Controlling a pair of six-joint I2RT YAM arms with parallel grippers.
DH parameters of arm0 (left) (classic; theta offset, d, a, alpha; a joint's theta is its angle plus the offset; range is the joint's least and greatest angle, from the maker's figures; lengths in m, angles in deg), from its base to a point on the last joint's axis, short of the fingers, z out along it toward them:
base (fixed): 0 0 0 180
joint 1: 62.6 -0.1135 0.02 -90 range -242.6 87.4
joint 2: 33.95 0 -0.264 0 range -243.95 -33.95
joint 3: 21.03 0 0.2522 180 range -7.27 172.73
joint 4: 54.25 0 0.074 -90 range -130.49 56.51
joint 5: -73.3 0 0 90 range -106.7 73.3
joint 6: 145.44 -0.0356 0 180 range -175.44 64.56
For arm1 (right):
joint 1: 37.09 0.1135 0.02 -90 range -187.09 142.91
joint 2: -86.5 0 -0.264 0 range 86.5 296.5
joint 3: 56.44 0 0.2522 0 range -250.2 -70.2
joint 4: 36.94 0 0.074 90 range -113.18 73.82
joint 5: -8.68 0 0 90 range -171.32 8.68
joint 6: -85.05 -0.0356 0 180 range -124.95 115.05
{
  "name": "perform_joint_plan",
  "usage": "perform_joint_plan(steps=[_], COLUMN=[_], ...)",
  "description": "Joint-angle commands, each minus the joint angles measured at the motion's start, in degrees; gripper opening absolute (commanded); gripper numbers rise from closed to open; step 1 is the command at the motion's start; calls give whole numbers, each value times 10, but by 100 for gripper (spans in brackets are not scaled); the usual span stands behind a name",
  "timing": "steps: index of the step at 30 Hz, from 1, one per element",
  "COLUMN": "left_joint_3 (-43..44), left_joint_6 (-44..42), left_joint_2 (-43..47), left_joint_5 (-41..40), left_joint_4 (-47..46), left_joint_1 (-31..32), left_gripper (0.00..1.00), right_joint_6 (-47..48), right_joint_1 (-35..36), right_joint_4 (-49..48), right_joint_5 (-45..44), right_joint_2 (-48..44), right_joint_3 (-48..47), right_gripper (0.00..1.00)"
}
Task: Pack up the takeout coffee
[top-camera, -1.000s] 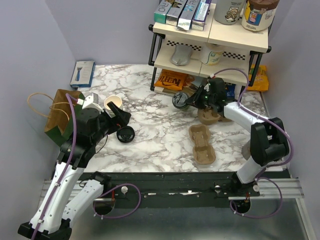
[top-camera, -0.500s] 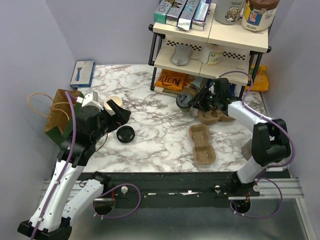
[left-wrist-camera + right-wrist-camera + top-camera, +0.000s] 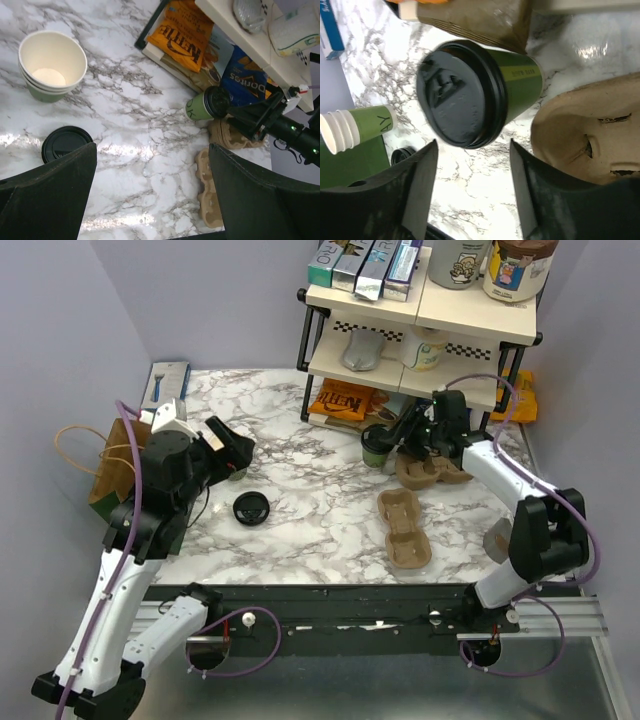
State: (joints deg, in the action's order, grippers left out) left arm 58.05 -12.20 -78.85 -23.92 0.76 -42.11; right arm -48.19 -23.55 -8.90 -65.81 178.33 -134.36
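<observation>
The lidded takeout coffee point(image 3: 375, 447) is standing upright on the marble table point(image 3: 300, 540), right at the foot of the shelf rack point(image 3: 420, 310), with its black lid on. My right gripper point(image 3: 472, 145) is lined up on it with the fingers spread, one either side of the lid's edge. From the wrist cam it looks released rather than pinching, and the cup sits on its own.

It's pretty crowded back there. An orange Kettle chip bag point(image 3: 192, 35) lies just behind the cup under the rack, with a blue Doritos bag point(image 3: 245, 75) next to it. One brown pulp cup carrier point(image 3: 430, 470) is just beside the cup on the right, under my right arm. The second carrier point(image 3: 405, 530) lies nearer to me, and there's only bare marble between it and the coffee.

Over on the left, my left gripper point(image 3: 152, 150) hangs wide open with nothing in it, above a loose black lid point(image 3: 62, 144). A stack of open green cups point(image 3: 50, 67) is near that lid. A brown paper bag point(image 3: 115, 465) sits at the table's left edge, and a blue box point(image 3: 165, 387) is in the far left corner.
</observation>
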Motion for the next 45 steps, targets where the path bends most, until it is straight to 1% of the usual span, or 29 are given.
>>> perform_joint_plan(steps=[1, 4, 5, 7, 8, 9, 11, 12, 14, 15, 16, 17, 18, 19, 20, 22, 25, 26, 27, 29, 30, 35, 38, 39, 40, 41, 42, 44, 45], left_joint_3=[87, 140, 150, 175, 183, 193, 212, 213, 203, 196, 182, 174, 164, 156, 144, 115, 58, 52, 46, 36, 35, 23, 24, 25, 28, 33, 38, 50, 55], left_joint_6=[-50, -53, -56, -51, -46, -41, -51, -51, -69, -86, -116, -126, -136, -138, -140, -148, -170, -174, -177, -189, -192, -210, -214, -214, -214, -214, -214, -216, -220], left_joint_2=[-39, -71, -77, -91, -97, -111, -120, -126, -132, -138, -142, -149, -162, -169, -174, -170, -154, -150, -142, -132, -125, -109, -109, -111, -110, -110, -107, -105, -103], left_joint_5=[-62, -127, -164, -218, -253, -300, -328, -370, -397, -401, -396, -387, -376, -334, -316, -297, -231, -198, -190, -169, -162, -166, -156, -152, -139, -134, -134, -142, -151], left_joint_4=[36, 86, 108, 137, 177, 197, 233, 238, 229, 218, 205, 184, 175, 173, 174, 154, 124, 116, 114, 109, 110, 116, 115, 115, 113, 112, 110, 103, 102], left_joint_1=[-1, 0, 0, 0, -4, -7, -23, -31, -54, -92, -111, -136, -182, -211, -235, -271, -296, -298, -298, -299, -299, -299, -299, -299, -299, -298, -298, -299, -299], left_gripper=[99, 99, 99, 99, 99, 99, 99, 99, 99, 99, 99, 99, 99, 99, 99, 99, 97, 92, 81, 66, 56, 55, 48, 37, 32, 24, 12, 2, 0], right_joint_6=[55, 86, 97, 149, 172, 216, 259, 283, 302, 316, 322, 325, 327, 326, 325, 330, 324, 326, 324, 322, 319, 309, 306, 305, 303, 301, 301, 299, 298], right_joint_1=[-8, -7, -6, -4, 0, 3, 8, 9, 8, 9, 10, 10, 10, 10, 10, 9, 10, 10, 10, 10, 9, 9, 10, 10, 9, 10, 9, 10, 9], right_joint_4=[-30, -25, -23, -35, -43, -60, -75, -80, -87, -104, -114, -120, -123, -122, -119, -104, -94, -88, -85, -84, -84, -83, -80, -80, -79, -78, -77, -75, -74], right_joint_5=[-29, -12, -8, 12, 16, 19, 39, 43, 51, 53, 63, 65, 65, 57, 51, 35, 10, 8, 8, 11, 13, 10, 7, 7, 4, 2, 1, -2, -3], right_joint_2=[-65, -99, -107, -141, -156, -186, -219, -232, -270, -284, -301, -307, -312, -314, -313, -309, -302, -300, -297, -295, -293, -289, -292, -292, -292, -292, -292, -292, -290], right_joint_3=[-39, -31, -26, -12, 10, 23, 62, 75, 97, 122, 132, 139, 141, 142, 142, 135, 132, 127, 126, 125, 125, 123, 121, 121, 121, 121, 121, 121, 121], right_gripper=[71, 79, 82, 87, 100, 100, 100, 100, 100, 100, 100, 100, 100, 100, 100, 100, 100, 100, 100, 100, 100, 100, 100, 100, 100, 100, 100, 100, 100])
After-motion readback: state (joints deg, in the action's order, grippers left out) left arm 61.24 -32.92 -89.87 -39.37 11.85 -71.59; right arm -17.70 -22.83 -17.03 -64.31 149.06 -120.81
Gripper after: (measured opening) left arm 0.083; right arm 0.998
